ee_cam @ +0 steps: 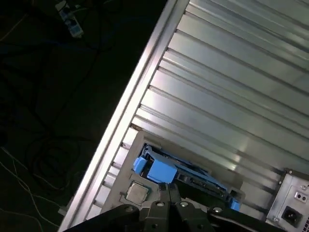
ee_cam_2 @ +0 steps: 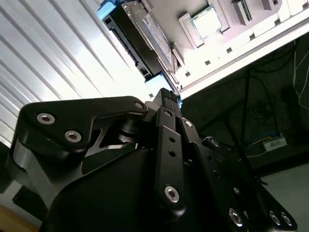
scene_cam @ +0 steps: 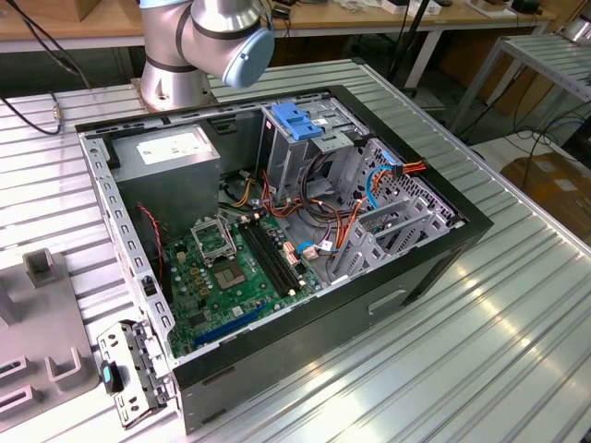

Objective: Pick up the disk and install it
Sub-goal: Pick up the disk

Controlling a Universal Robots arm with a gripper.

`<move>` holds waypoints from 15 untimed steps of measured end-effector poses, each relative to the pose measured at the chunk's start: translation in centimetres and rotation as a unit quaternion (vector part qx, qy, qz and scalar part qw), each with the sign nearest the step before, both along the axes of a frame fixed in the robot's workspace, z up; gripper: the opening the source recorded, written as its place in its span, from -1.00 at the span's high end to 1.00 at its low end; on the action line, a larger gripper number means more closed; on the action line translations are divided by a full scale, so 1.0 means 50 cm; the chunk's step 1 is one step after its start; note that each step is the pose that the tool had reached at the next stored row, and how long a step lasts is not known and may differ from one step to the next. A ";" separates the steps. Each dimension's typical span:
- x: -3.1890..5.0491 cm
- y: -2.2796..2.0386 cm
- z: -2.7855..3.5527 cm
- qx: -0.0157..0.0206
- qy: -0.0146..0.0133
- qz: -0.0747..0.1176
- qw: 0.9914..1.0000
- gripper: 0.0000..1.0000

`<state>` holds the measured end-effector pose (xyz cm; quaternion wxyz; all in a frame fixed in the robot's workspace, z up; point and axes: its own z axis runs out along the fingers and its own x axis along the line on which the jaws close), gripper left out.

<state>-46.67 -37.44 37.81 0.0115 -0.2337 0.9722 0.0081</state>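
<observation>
The disk lies flat in a grey tray near the edge of the ribbed metal table, right beside the open computer case that the exterior view shows. The claw is over it with its fingers pressed together and nothing visibly caught between them. In both wrist views the blue end piece shows just past the tips, and I cannot tell whether they touch it. The step in hand looks like the pick-up. To do it well, I judge the fingers should be spread and set squarely on the two long sides of the frame, or firmly on the blue tab, not skewed across a corner. The lift should then come straight up out of the tray so that nothing snags on its walls. A light, off-centre hold could let the disk swing or slip. The disk is a flat rectangle with a dark connector edge, set in a blue carrier whose corners stick out at both ends. In the second wrist view it is seen edge-on, thin and dark with a silver face. A square chip rests in the same tray just beside the blue end. Close by stands the back of the case with a power socket.
</observation>
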 end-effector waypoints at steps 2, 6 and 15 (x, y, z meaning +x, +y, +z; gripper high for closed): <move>0.000 0.0000 0.000 0.000 0.000 0.019 1.000 0.79; 0.000 0.0000 -0.002 0.000 0.000 0.098 0.995 0.79; 0.001 0.0001 -0.005 0.000 0.000 0.206 0.979 0.79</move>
